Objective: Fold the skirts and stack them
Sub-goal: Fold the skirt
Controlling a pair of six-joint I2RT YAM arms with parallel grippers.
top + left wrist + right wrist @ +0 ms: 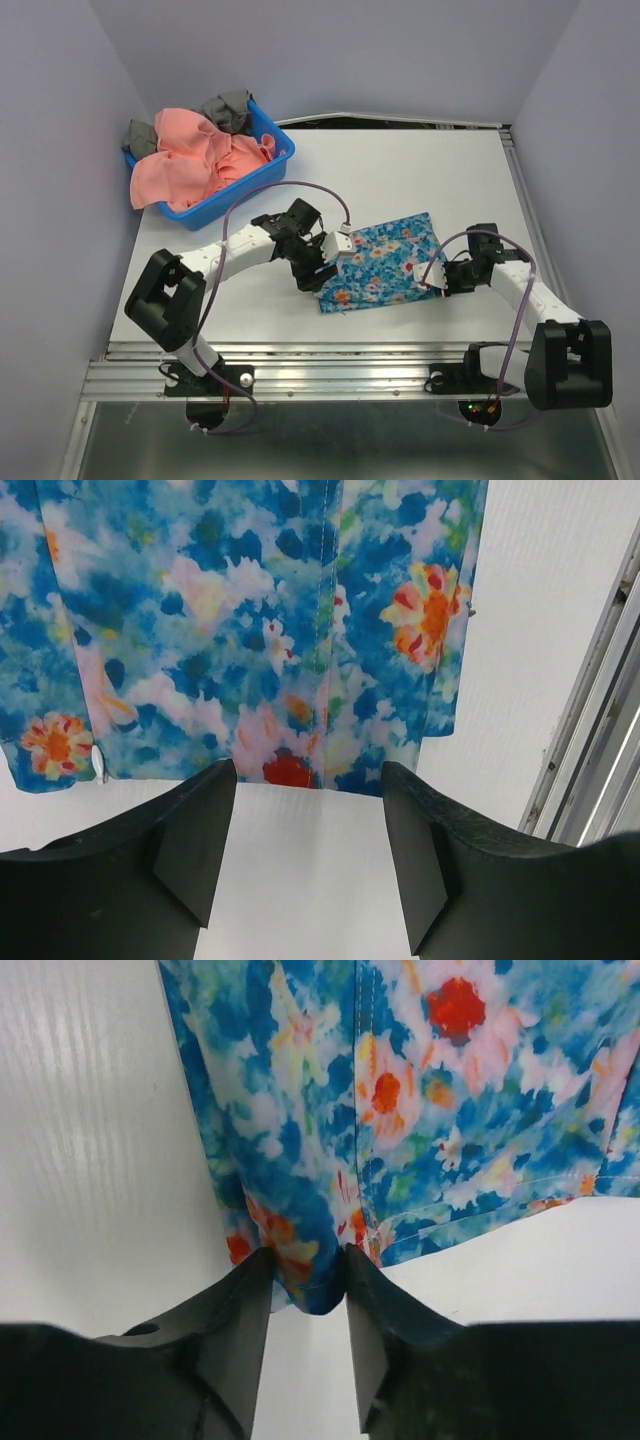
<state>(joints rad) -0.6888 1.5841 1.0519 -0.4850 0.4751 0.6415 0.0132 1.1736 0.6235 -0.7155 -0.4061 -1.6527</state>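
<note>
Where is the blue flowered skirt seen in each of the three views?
Top external: blue flowered skirt lies in the middle of the white table.
Left wrist: fills the top, beyond the open left fingers.
Right wrist: upper right, its corner between the right fingers.
Shared landmark: the white table.

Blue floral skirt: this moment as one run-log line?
blue floral cloth skirt: flat on white table | left pincer: open at its edge | right pincer: closing on its corner | salmon-pink cloth skirt: in blue plastic basket
</note>
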